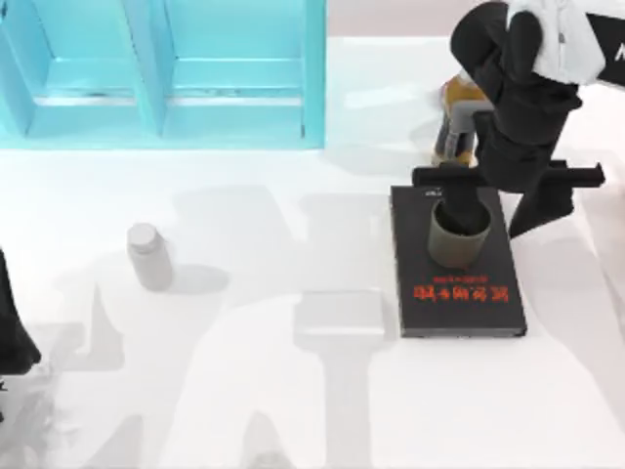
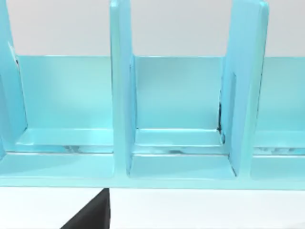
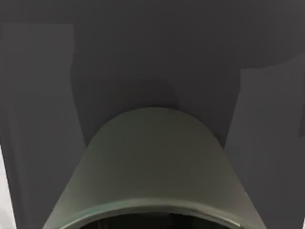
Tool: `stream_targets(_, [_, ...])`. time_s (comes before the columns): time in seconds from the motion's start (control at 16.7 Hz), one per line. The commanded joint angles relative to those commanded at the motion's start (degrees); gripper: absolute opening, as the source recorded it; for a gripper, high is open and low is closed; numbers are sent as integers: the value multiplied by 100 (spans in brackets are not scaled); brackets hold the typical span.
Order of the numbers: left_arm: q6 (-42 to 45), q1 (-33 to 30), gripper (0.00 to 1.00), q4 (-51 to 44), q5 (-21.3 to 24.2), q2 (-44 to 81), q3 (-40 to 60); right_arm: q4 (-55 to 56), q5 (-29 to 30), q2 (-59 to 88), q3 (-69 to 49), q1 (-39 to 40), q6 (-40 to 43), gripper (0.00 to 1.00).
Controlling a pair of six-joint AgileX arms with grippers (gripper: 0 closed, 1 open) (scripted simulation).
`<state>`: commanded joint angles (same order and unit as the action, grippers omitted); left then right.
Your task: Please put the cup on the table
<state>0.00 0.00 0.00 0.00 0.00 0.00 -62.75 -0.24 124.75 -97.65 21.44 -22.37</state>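
Matte olive cylindrical cup (image 1: 461,234) stands on the glossy black book (image 1: 457,266); right pincer (image 1: 459,200) grip unclear.

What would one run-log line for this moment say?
right gripper: at cup | cup: on book | left arm: parked, table's left edge

The top view looks down at a slant on the white table (image 1: 244,391), taking in the turquoise shelf unit (image 1: 166,73) along the far edge at its left and the black book (image 1: 459,283) at its right. The left wrist view faces level into that same shelf unit (image 2: 176,119) from a short way off, with a strip of table (image 2: 205,210) before it. The right wrist view sits very close above the olive-grey cup (image 3: 152,167) on the book (image 3: 38,119), a spot the top view shares, where the cup (image 1: 461,234) stands.
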Motion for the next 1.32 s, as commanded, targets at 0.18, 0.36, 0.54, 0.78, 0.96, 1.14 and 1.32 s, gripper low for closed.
stream_targets(0.18, [0,0,100,0,0,0,0,0,0,0,0,0,0,10])
stream_targets(0.36, [0,0,100,0,0,0,0,0,0,0,0,0,0,0])
stream_targets(0.54, [0,0,100,0,0,0,0,0,0,0,0,0,0,0])
stream_targets(0.78, [0,0,100,0,0,0,0,0,-1,-6,-1,-16,-5,0])
stream_targets(0.96, [0,0,100,0,0,0,0,-205,-16,-50,-211,-10,3,0])
stream_targets(1.14, [0,0,100,0,0,0,0,-703,-9,-134,-631,-18,2,0])
stream_targets(1.32, [0,0,100,0,0,0,0,-1041,-3,-173,-876,-23,5,0])
